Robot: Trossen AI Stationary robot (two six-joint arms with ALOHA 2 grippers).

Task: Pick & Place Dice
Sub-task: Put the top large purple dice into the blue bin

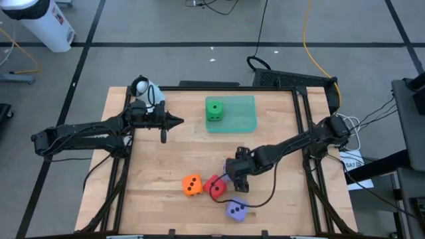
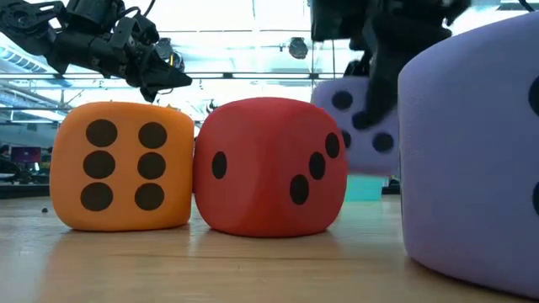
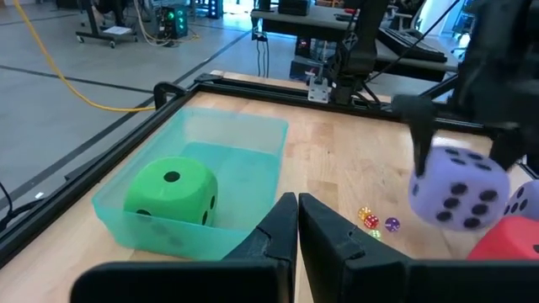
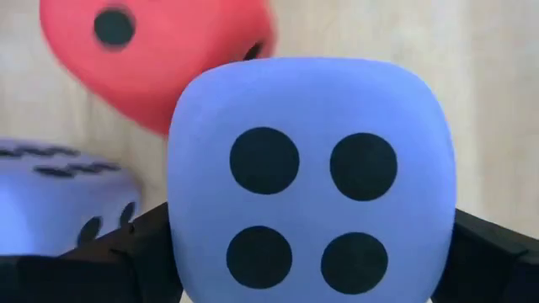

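Note:
A green die lies in a teal tray at the far middle of the table. An orange die and a red die sit side by side near the front, touching in the low view. A purple die rests on the table nearer the front edge. My right gripper hangs just beyond the red die, shut on a second purple die. My left gripper is shut and holds nothing, left of the tray. My right gripper pinches the purple die between its two fingers, on two opposite sides. The fingers slant down from above and from the table's right. The die is lifted clear of the table, beside and above the red die, its four-pip face toward the wrist camera.
A few tiny dice lie on the wood between the tray and the big dice. Black rails run along the table's edges. A white roll stands at the far left corner. Bare wood lies left of the orange die.

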